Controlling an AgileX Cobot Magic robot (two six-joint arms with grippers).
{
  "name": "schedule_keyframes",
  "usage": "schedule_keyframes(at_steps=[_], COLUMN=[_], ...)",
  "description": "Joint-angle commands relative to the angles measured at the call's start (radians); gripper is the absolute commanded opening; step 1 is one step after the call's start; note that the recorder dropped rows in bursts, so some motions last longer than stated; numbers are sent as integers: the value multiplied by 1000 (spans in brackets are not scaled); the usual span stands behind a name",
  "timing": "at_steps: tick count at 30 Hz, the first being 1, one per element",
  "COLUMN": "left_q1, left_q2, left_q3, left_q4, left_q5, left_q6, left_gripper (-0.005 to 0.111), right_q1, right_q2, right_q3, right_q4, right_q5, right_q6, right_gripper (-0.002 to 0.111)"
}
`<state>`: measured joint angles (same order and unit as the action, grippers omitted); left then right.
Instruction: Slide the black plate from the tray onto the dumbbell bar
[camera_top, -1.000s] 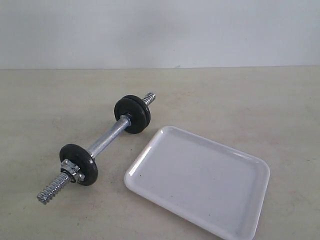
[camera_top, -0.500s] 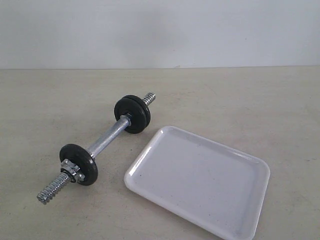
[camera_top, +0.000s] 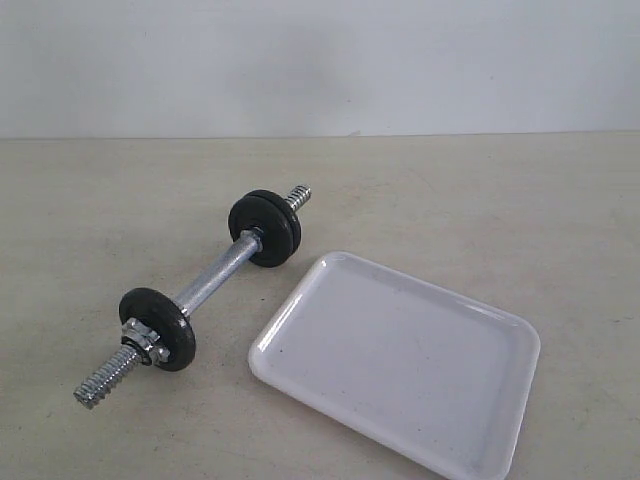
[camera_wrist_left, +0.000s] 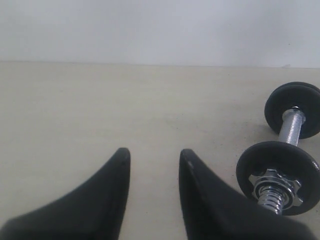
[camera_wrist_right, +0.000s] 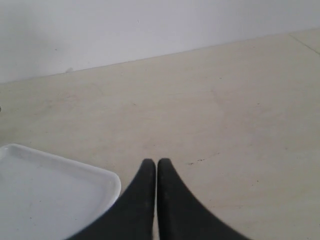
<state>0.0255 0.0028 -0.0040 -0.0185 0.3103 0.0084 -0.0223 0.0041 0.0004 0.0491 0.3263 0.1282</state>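
The bar (camera_top: 215, 273) is laid on the counter (camera_top: 500, 200) just beside the tray (camera_top: 400, 365), with black plates (camera_top: 265, 228) threaded on it. The left tool (camera_wrist_left: 152, 155) is seen open and empty; the right tool (camera_wrist_right: 152, 162), beside the tray, is closed on nothing.

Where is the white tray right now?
Exterior view: the tray lies lower right on the table, just right of the dumbbell bar, not touching it.
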Motion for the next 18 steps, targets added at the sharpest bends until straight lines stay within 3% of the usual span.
schedule_keyframes(at_steps=[1,18], left_q1=[3,3], left_q2=[-3,-3], left_q3=[4,4], left_q4=[1,1], left_q5=[1,1], left_q6=[-8,-8], left_gripper=[31,31], right_q1=[-7,-7], right_q2=[-4,-4], right_q3=[0,0], right_q4=[-1,-8], right_q5=[-3,-1], right_q6=[6,4], right_gripper=[0,0])
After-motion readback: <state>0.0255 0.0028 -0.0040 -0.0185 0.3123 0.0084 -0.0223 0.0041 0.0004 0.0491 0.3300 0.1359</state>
